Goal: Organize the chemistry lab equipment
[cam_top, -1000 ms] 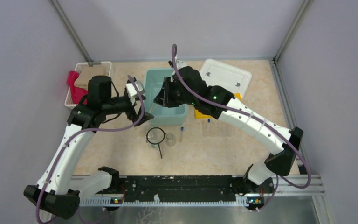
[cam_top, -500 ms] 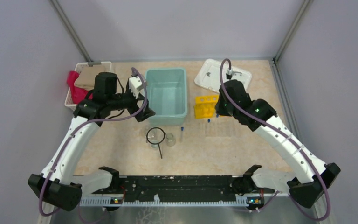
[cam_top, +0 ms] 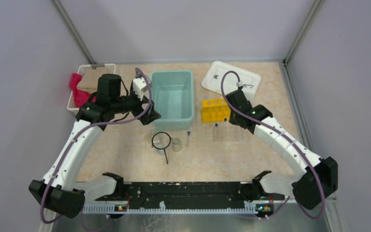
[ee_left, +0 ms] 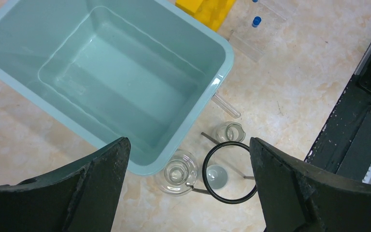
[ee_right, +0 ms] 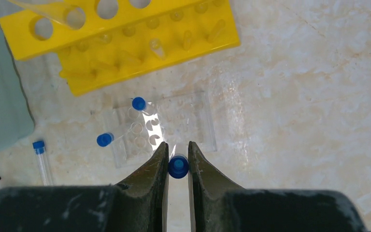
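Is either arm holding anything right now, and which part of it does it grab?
The right gripper pinches a test tube between its fingers, at the blue-capped end. The left gripper is wide open and holds nothing.

A robot test cell set up as a mock chemistry lab: plain grey walls [cam_top: 188,29] joined by bare metal posts [cam_top: 75,34] box in a stone-patterned bench [cam_top: 273,96]. The white left arm [cam_top: 72,150] and right arm [cam_top: 285,145] are bolted to a black rail [cam_top: 188,193] at its near edge. The lab side shows in the yellow rack [cam_top: 213,110], a blue-capped test tube [ee_right: 42,162], small glass beakers [ee_left: 176,171] and what looks like a clear plastic tube stand [ee_right: 174,121], hard to make out against the bench.
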